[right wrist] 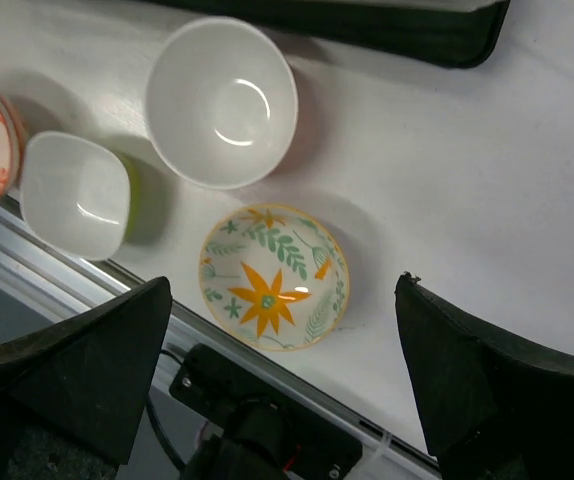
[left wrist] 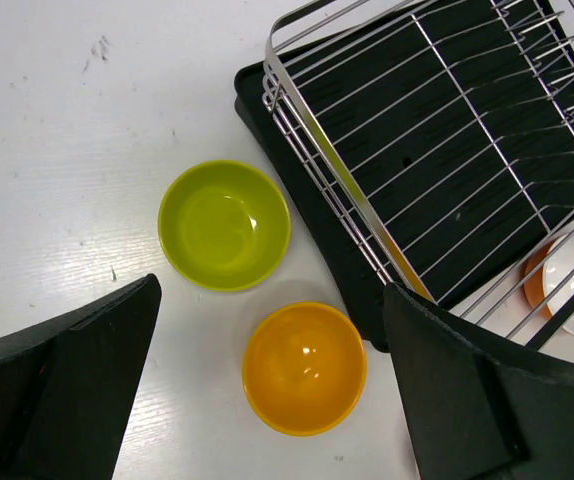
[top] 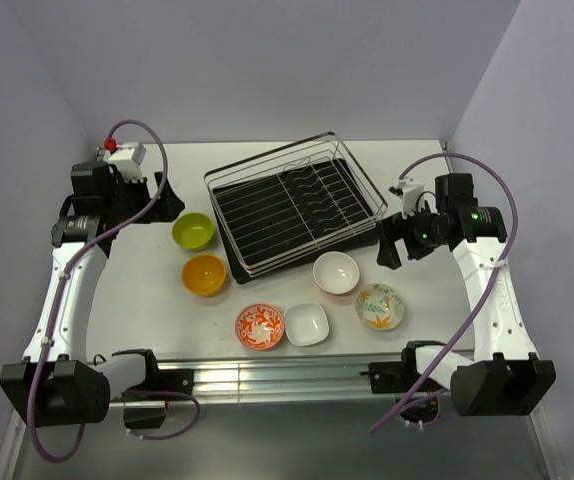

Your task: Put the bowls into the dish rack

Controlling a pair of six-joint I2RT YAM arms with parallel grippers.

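Observation:
The dish rack (top: 277, 212), a silver wire basket on a black tray, stands empty at the table's back middle. Six bowls sit on the table in front of it: lime green (top: 193, 231), orange (top: 204, 274), red-and-white (top: 259, 326), square white (top: 306, 324), round white (top: 336, 272) and leaf-print (top: 379, 306). My left gripper (top: 167, 205) is open and empty, hovering above the lime bowl (left wrist: 224, 224) and orange bowl (left wrist: 304, 367), beside the rack's corner (left wrist: 447, 130). My right gripper (top: 387, 250) is open and empty, high above the leaf-print bowl (right wrist: 273, 276), with the round white bowl (right wrist: 221, 100) and square white bowl (right wrist: 75, 193) nearby.
An aluminium rail (top: 287, 375) runs along the table's near edge, close to the front bowls. A white part with a red cap (top: 117, 150) is mounted on my left arm. Purple cables loop from both arms. Pale walls enclose the table on three sides.

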